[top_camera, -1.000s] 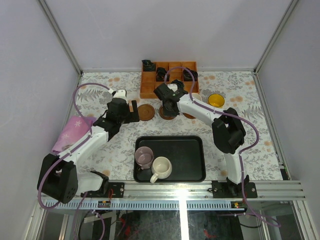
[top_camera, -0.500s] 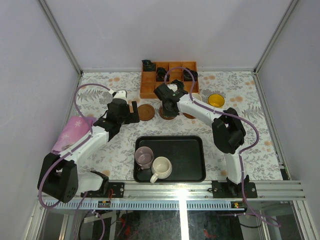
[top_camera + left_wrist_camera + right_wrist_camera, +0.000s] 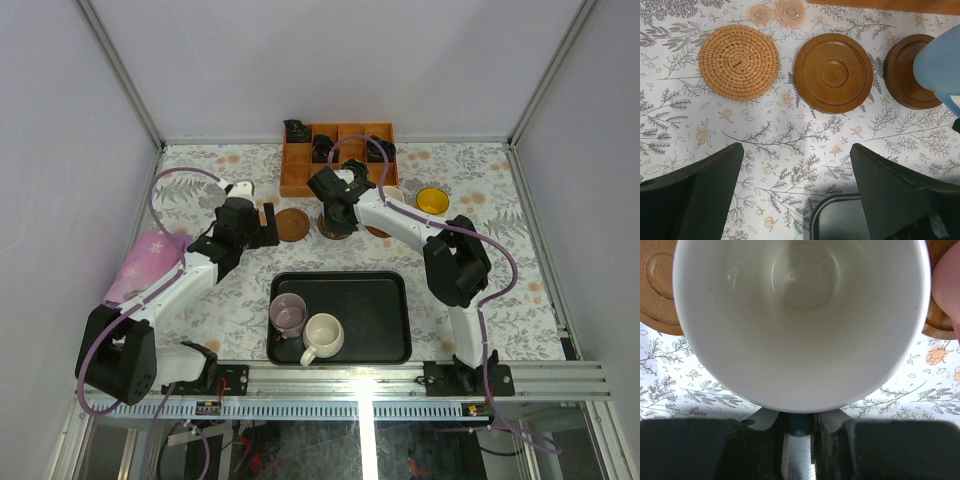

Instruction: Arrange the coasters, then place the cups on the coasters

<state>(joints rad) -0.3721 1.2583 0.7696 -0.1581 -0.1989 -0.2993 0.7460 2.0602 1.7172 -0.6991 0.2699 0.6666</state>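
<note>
Two cups, the mauve cup and the white cup, crowd the black tray's left end.

Left wrist: the left gripper gapes wide and empty, with bare tabletop before the woven coaster and the dark coaster.

Right wrist: the right gripper pinches the light blue cup by its handle.

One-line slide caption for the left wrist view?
Wide-open left jaws facing a woven coaster, a bare wooden coaster, and a light blue cup partly hiding a third coaster.
</note>
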